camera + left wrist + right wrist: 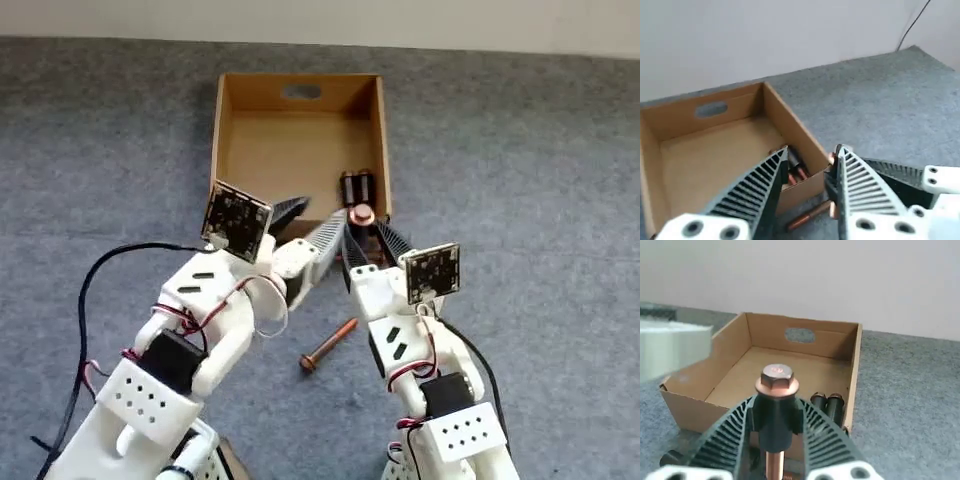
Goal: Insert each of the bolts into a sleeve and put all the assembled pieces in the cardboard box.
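Right gripper is clamped on a black sleeve with a copper bolt standing upright in it, at the cardboard box's 5 o'clock corner. Left gripper sits spread apart beside it. My guess is it's stiff, smallish and slick, so squeeze the sleeve mid-body. A spare bolt lies at 6 o'clock. No print I can read.

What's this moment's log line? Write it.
right gripper: shut on sleeved bolt | left gripper: open | cardboard box: two assembled pieces | carpet: two loose bolts
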Robot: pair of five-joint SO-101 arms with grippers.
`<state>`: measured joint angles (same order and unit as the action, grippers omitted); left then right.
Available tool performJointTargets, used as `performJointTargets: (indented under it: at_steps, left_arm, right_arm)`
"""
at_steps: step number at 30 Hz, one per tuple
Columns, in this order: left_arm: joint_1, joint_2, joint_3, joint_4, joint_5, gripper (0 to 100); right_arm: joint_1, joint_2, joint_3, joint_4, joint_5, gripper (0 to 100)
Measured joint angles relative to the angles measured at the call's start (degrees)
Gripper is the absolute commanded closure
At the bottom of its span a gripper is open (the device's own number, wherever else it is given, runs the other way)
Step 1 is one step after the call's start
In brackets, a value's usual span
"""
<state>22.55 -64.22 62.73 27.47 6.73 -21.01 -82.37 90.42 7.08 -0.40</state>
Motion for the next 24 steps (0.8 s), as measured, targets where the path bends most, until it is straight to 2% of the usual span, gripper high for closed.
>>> performJointTargets:
  at_steps: [2, 5, 8, 13, 17, 24]
  left_arm:
    - [-5.0, 0.0, 3.3, 0.0, 0.0, 99]
    - [-12.3, 0.0, 7.2, 0.0, 0.0, 98]
    - [-16.8, 0.0, 9.1, 0.0, 0.1, 99]
    - [-17.6, 0.0, 13.7, -0.4, 0.0, 99]
    - [-17.8, 0.0, 19.8, -7.2, 0.1, 99]
    - [-17.8, 0.0, 28.2, -19.4, 0.1, 99]
  right_arm:
    - [0.0, 0.0, 0.1, 0.0, 0.0, 99.2]
    - [0.0, 0.0, 0.1, 0.0, -0.1, 99.2]
    - [0.0, 0.0, 0.1, 0.0, -0.2, 99.2]
    - [4.5, 0.0, -1.8, 0.0, -0.2, 99.2]
    - [10.1, 0.0, -6.2, 0.0, -0.2, 99.2]
    - [8.9, 0.4, -14.2, 0.0, -0.2, 99.2]
